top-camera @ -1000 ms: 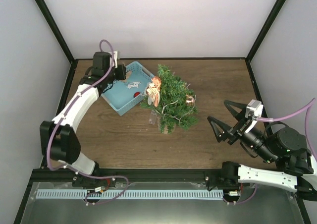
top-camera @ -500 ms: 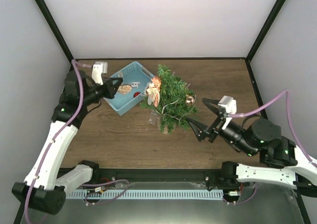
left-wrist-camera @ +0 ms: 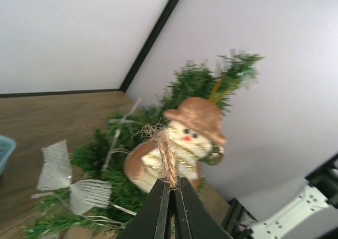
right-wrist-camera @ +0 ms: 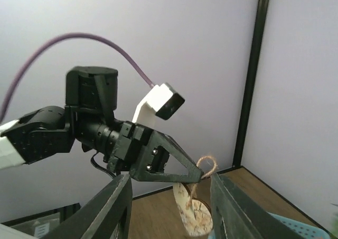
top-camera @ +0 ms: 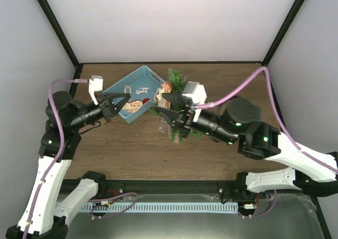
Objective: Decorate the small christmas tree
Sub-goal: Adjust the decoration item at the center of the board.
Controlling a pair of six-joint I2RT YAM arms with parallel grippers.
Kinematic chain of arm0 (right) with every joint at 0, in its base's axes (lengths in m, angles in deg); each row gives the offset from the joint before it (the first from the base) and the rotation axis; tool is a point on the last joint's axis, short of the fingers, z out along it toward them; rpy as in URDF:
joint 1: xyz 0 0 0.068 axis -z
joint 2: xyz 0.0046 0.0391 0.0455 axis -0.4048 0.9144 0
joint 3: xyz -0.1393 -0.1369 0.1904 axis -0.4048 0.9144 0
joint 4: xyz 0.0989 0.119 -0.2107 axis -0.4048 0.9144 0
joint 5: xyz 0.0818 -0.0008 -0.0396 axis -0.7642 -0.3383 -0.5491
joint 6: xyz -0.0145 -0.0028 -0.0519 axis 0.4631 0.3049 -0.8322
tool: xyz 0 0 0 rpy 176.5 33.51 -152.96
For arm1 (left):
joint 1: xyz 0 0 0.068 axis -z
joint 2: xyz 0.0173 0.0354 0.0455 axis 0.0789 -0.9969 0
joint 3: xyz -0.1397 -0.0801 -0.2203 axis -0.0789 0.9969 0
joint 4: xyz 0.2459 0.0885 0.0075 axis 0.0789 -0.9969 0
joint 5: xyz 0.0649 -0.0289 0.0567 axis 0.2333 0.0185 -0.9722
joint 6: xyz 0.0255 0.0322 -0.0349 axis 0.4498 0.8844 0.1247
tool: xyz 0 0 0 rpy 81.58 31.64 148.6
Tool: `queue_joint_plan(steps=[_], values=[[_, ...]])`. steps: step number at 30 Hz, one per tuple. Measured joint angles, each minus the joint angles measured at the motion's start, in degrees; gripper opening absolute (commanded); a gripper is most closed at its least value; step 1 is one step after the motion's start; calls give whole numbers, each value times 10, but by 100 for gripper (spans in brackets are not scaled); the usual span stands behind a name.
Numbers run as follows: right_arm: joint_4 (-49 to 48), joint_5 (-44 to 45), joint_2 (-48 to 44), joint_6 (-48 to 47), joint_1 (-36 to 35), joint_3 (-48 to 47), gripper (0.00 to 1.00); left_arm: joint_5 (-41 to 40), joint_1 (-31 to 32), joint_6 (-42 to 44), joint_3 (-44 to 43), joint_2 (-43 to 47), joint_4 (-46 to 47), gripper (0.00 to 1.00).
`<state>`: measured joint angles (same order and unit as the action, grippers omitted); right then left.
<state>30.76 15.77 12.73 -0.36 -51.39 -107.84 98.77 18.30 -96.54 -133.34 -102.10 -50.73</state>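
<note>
The left gripper point(left-wrist-camera: 170, 185) is pinching the twine loop point(left-wrist-camera: 166, 154) of a pale ornament point(right-wrist-camera: 189, 211), letting it dangle free, probably to offer it to the right gripper point(top-camera: 163, 104), which is partly open and empty over the small christmas tree point(top-camera: 176, 81) beside the blue basket point(top-camera: 150, 74).

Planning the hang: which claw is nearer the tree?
Right. The right claw sits at the small christmas tree's left edge; left claw is over the blue basket.
</note>
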Motion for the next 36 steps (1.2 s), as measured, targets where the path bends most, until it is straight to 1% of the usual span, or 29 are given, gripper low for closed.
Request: queue_joint_plan(steps=[5, 9, 14, 17, 19, 21, 22, 23, 26, 28, 30, 33, 36], values=[[-16, -24, 68, -13, 0, -12, 45, 55, 0, -38, 5, 38, 46, 4], [-15, -30, 103, -22, 0, -12, 50, 100, 0, -80, 16, 60, 111, 4], [-10, -29, 97, -23, 0, -9, 67, 132, 0, -93, 29, 69, 154, 4], [-25, -24, 62, -25, 0, 5, 75, 138, 0, -95, 48, 70, 172, 4], [-34, -18, 36, -26, 0, 14, 84, 140, 2, -113, 70, 69, 197, 4], [-42, -10, 13, -26, 0, 19, 88, 137, 7, -131, 85, 69, 217, 4], [-46, -3, 2, -30, 0, 21, 95, 133, 12, -139, 89, 68, 228, 4], [-49, 2, -8, -32, 0, 21, 99, 128, 19, -147, 91, 67, 237, 4], [-59, 20, -28, -37, 0, 23, 100, 109, 44, -160, 92, 63, 261, 4], [-64, 30, -39, -39, 0, 23, 100, 91, 72, -164, 92, 61, 275, 4], [-71, 41, -50, -41, 0, 27, 100, 69, 108, -165, 92, 54, 286, 4], [-77, 52, -66, -46, 0, 40, 100, 25, 179, -163, 92, 33, 304, 4], [-78, 66, -84, -49, 0, 56, 100, -20, 248, -158, 78, -6, 320, 4]])
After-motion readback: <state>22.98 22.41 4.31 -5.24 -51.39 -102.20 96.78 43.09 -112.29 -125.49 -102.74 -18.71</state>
